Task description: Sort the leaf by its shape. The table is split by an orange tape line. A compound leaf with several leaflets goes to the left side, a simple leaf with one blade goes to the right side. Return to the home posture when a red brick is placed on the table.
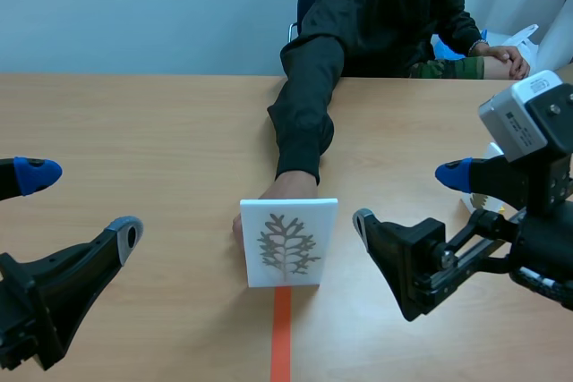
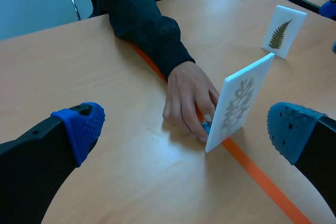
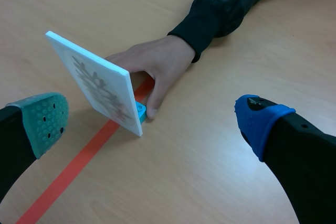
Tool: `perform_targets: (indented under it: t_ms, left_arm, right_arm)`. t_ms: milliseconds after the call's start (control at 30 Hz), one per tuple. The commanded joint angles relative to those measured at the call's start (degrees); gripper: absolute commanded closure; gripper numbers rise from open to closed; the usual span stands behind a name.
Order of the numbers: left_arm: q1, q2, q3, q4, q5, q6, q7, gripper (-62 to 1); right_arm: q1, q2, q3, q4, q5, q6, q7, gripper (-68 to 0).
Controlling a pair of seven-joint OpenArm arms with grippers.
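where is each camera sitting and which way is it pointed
Scene view: between the arms, facing across the table to the seated person; left gripper and right gripper show, both open.
Left wrist view: on the left arm, looking forward and down at the leaf card, a fern card beyond; its blue pads show.
Right wrist view: on the right arm, facing the same card from the opposite side; its pads show.
Shared: all show the card on the tape line, the person's hand behind it.

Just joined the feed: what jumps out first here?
A white card printed with a branching leaf stands upright on the orange tape line, a person's hand holding it from behind. The left gripper and right gripper flank it, both open. A second leaf card stands farther off on the right side.
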Motion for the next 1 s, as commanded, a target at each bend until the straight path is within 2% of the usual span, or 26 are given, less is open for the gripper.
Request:
perform_targets:
  t_ms: [0, 967]
  left_arm:
    - [-0.2, 0.3, 0.3, 0.8, -0.4, -0.1, -0.8, -62.3]
    - [-0.2, 0.3, 0.3, 0.8, -0.4, -0.1, -0.8, -62.3]
  right_arm:
    - [0.7, 0.3, 0.3, 0.2, 0.4, 0.0, 0.5, -67.9]
    - [0.9, 0.3, 0.3, -1.5, 0.2, 0.3, -0.6, -67.9]
